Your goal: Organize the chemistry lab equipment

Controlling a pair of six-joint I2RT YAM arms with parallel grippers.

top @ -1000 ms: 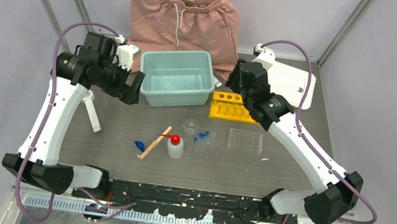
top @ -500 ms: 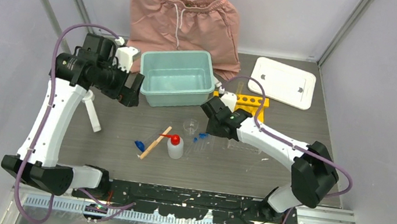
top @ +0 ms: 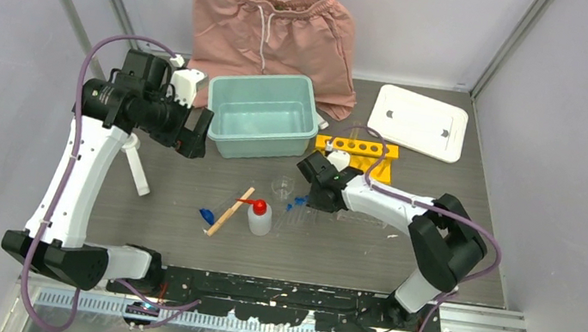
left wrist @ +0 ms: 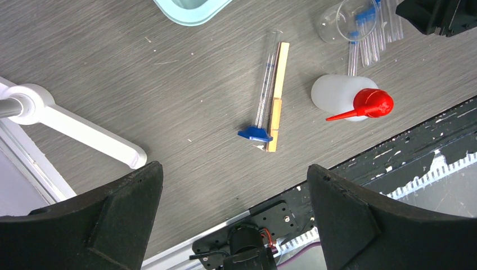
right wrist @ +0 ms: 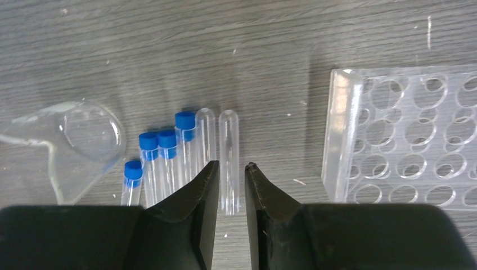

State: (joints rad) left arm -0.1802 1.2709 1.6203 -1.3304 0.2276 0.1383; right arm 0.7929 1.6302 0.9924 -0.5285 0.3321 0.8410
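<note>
Right wrist, uncapped tube inside right gripper gap

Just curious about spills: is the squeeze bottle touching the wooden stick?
Apart. The left wrist view shows bare table between squeeze bottle and wooden stick.

White red-nozzled squeeze bottle stands upright on the tabletop. Just left of it lie the wooden stick and small blue piece. Behind it is the tiny clear beaker. Right of it lie parallel tubes, four blue-capped. Farther right sits the clear rack, and behind-right the yellow rack.
</note>
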